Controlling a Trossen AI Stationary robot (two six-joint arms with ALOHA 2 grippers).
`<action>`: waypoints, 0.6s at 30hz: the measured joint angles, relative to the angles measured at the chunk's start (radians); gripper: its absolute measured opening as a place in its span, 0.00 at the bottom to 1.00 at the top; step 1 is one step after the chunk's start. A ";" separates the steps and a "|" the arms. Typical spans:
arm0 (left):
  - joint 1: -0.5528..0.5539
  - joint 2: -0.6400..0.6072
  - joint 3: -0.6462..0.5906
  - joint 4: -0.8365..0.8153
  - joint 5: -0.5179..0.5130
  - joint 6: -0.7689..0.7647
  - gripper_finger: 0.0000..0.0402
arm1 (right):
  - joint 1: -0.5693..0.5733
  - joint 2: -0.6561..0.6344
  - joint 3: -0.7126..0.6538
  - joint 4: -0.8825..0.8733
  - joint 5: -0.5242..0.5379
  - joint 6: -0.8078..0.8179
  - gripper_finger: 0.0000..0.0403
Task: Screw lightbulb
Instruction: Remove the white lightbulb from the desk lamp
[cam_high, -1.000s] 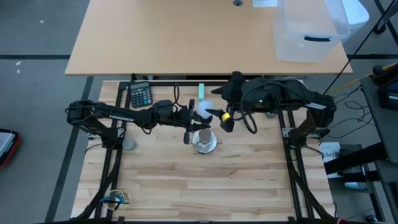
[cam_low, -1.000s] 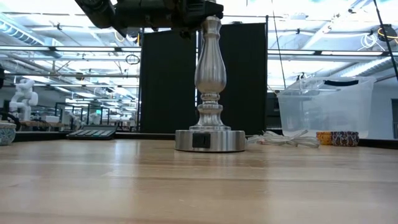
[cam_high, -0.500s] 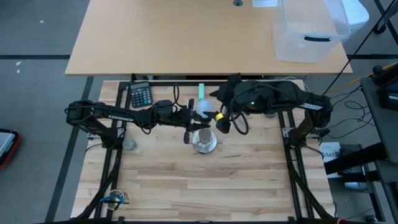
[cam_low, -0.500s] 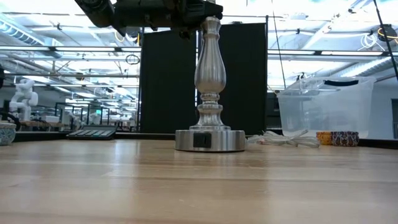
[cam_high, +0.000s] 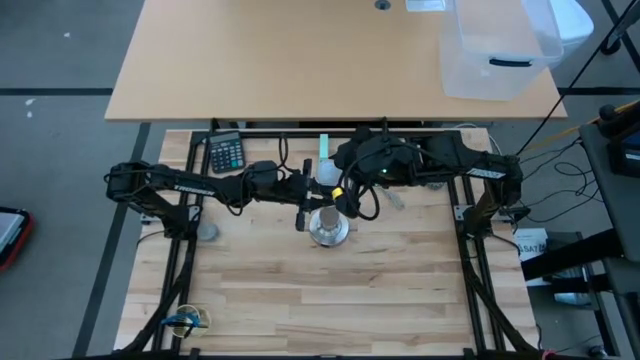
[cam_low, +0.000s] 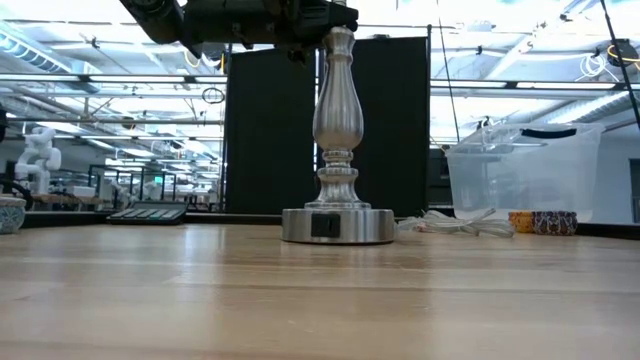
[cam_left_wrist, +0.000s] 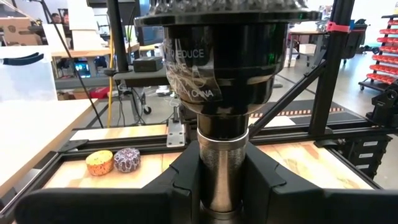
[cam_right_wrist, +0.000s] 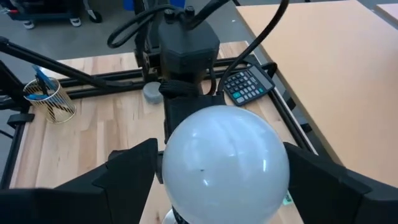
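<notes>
Meanwhile the left gripper (cam_left_wrist: 217, 186) clamped the lamp stand's (cam_low: 337, 150) neck below its socket, while the right gripper's (cam_right_wrist: 217, 180) fingers stood wide, flanking the lightbulb (cam_right_wrist: 224, 163) without a clear grip.

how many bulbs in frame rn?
1. The lightbulb sits on top of the lamp stand, between the open fingers of the right gripper; the left gripper clamps the stand's neck. None elsewhere on the table; the plastic bin could hide more.

Two dark, matte black arms are seen, looped with black cables. A green light is lit on the right arm (cam_high: 383, 172), and a yellow patch is seen at the right gripper (cam_high: 337, 193). The left gripper (cam_high: 303, 190) is formed of blocky black fingers.
</notes>
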 joint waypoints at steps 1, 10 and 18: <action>0.000 0.000 0.000 0.000 0.000 0.002 0.18 | 0.000 0.000 0.000 0.000 0.000 0.000 0.78; 0.000 0.000 0.000 0.000 0.005 0.004 0.18 | 0.000 0.000 0.000 0.001 -0.019 -0.008 0.65; 0.002 0.000 0.000 0.000 0.050 0.007 0.18 | 0.000 -0.002 0.001 -0.008 -0.050 -0.048 0.63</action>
